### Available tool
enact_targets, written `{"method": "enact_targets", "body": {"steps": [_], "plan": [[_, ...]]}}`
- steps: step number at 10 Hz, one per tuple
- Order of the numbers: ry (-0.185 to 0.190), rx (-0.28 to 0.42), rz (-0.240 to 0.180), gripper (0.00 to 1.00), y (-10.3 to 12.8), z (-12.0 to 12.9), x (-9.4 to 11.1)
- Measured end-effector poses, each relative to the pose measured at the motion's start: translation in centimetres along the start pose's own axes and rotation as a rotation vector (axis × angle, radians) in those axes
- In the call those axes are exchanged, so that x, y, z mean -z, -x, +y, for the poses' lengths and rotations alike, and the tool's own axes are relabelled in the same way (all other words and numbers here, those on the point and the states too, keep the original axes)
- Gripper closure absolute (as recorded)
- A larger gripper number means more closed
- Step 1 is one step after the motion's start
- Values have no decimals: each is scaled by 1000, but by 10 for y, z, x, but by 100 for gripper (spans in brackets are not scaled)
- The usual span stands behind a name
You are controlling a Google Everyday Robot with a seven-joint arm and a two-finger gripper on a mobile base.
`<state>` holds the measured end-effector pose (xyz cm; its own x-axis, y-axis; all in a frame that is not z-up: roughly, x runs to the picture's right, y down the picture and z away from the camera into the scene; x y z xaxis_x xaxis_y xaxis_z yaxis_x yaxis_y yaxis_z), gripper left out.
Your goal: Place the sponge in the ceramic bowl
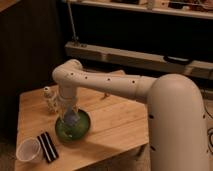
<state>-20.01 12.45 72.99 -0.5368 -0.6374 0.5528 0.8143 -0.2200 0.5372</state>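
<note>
The dark-green ceramic bowl (75, 129) sits on the wooden table (120, 125), left of its middle. My white arm reaches in from the right and bends straight down over the bowl. The gripper (70, 119) hangs above the bowl's rim, opening on the small light-blue sponge (72, 120). The sponge sits low over the bowl's inside. I cannot tell whether it touches the bottom.
A small white object (49, 99) stands just behind and left of the bowl. A black striped flat rectangle (47, 146) and a clear plastic cup (27, 150) lie at the front left corner. A small orange object (105, 96) sits behind the arm. A dark shelf (135, 55) runs along the back.
</note>
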Motion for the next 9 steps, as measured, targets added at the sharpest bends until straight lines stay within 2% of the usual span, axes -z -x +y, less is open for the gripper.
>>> {"method": "enact_targets", "body": {"steps": [1,2,9], "plan": [[1,-3,-1,24,-1,0,-3],[3,-7,-2,20,-1,1,-5],[-5,-15,-2,20,3,4,-8]]}}
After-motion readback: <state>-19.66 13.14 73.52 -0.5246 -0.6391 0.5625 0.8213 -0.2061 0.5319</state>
